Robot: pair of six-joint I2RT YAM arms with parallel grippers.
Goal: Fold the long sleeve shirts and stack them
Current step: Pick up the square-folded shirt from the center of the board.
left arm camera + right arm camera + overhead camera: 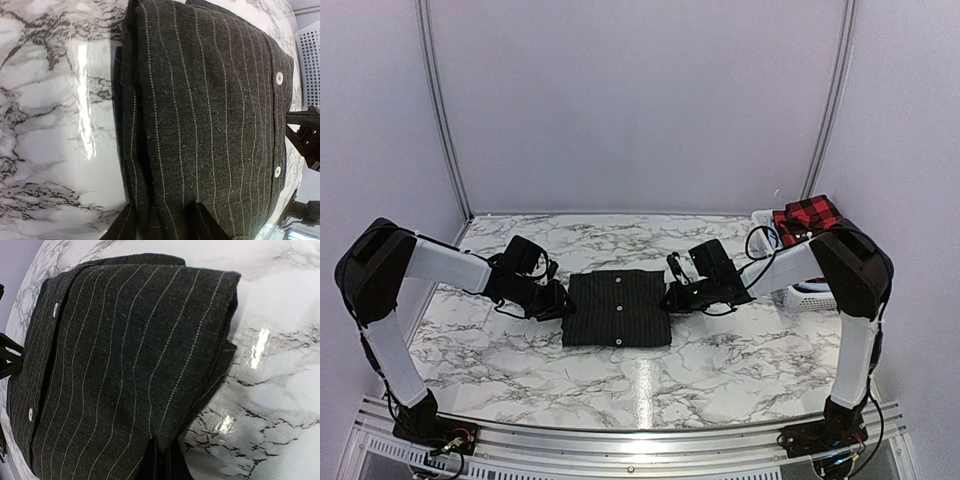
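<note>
The black pinstriped shirt (618, 308) lies folded into a rectangle in the middle of the marble table, buttons up. My left gripper (556, 300) is at its left edge. In the left wrist view its two fingers straddle the thick folded edge (210, 115) and are closing on it, gripper (165, 225). My right gripper (672, 297) is at the shirt's right edge. In the right wrist view its fingers are close together, shut at the edge of the cloth (125, 355), gripper (170, 460). The red-and-black checked shirt (806, 217) lies bunched on the basket at the far right.
The white lattice basket (810, 295) stands at the table's right edge behind my right arm, and shows in the left wrist view (307, 65). Grey walls close the back and both sides. The table (640, 385) is glossy marble.
</note>
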